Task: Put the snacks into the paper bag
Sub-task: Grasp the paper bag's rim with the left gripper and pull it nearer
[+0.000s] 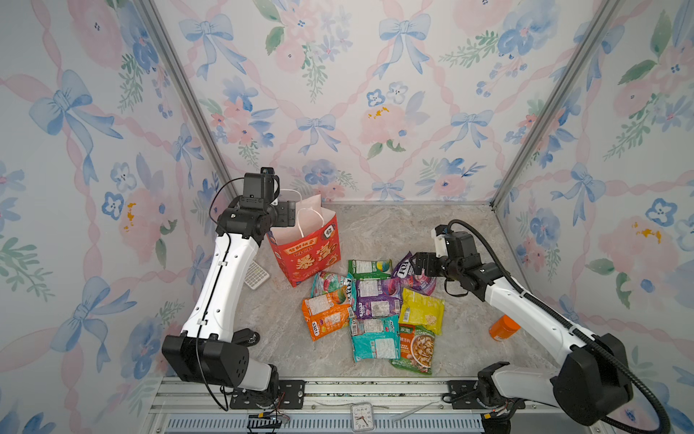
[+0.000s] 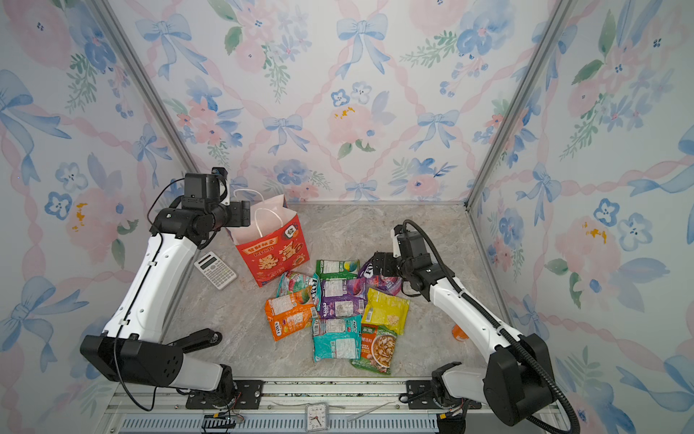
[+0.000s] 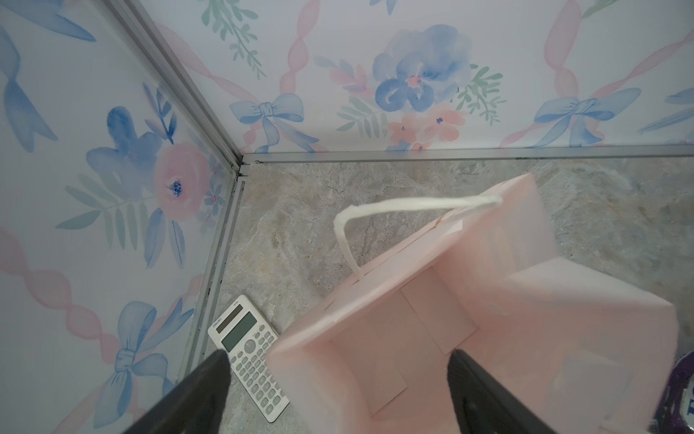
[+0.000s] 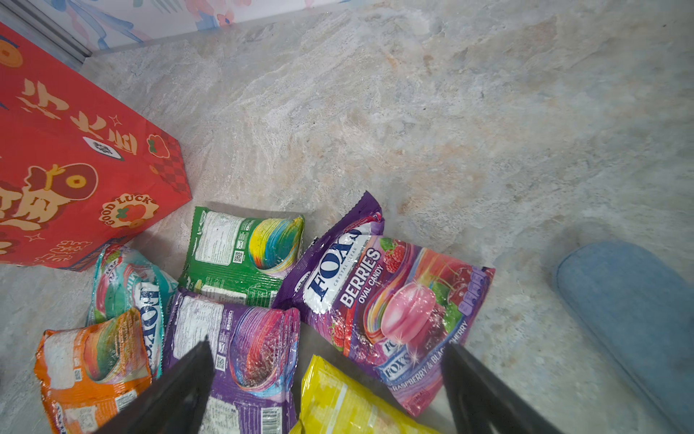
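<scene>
The cell is lit brightly and evenly by soft light from above; only faint, short shadows are thrown beside the snacks (image 1: 370,312) in both top views. Small glints are seen on the purple Fox's Berries packet (image 4: 383,300). The near rim of the paper bag (image 3: 469,319) is smeared with blur. The fingers (image 4: 180,390) of the right gripper (image 4: 328,344) and the blue case (image 4: 631,319) are rendered soft. The aluminium posts (image 1: 189,94) are splayed outward by wide-angle distortion.

- Paper bag (image 1: 308,259) stands at the back left of the bench (image 1: 394,229).
- Calculator (image 2: 215,269) lies just left of it.
- Snack packets (image 1: 371,304) cluster, overlapping, before and right of the bag.
- Bottle (image 1: 503,327) sits farther right.
</scene>
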Tool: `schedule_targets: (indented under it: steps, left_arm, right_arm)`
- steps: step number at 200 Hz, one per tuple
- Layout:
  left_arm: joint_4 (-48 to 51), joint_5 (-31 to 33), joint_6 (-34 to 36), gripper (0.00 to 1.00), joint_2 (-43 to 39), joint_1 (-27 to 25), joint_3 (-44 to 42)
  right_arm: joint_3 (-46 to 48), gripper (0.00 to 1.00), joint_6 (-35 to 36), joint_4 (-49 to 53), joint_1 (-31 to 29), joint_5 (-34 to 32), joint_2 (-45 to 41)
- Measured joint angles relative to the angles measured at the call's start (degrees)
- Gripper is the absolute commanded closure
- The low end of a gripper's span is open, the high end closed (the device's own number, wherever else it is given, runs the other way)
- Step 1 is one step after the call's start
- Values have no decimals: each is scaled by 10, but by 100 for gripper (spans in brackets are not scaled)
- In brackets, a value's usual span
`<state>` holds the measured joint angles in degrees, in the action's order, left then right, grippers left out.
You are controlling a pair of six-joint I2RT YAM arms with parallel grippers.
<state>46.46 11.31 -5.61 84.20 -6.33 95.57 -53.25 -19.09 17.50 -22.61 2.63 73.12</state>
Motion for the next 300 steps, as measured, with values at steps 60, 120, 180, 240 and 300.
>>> schedule_targets:
  steps: [60, 120, 180, 240, 300]
  left_arm:
    - [4, -2, 18, 12, 60, 1, 37]
    - [4, -16, 29, 23, 92, 18, 56]
    - [17, -57, 33, 30, 133, 24, 81]
    - [37, -91, 41, 48, 163, 35, 103]
    - [46, -130, 39, 68, 164, 39, 111]
  right_arm:
    - [0, 3, 0, 10, 0, -1, -13]
    - [0, 3, 0, 15, 0, -1, -13]
    - [0, 3, -2, 16, 0, 0, -13]
    - [-1, 3, -7, 16, 0, 2, -7]
    - [-13, 3, -17, 7, -1, 11, 21]
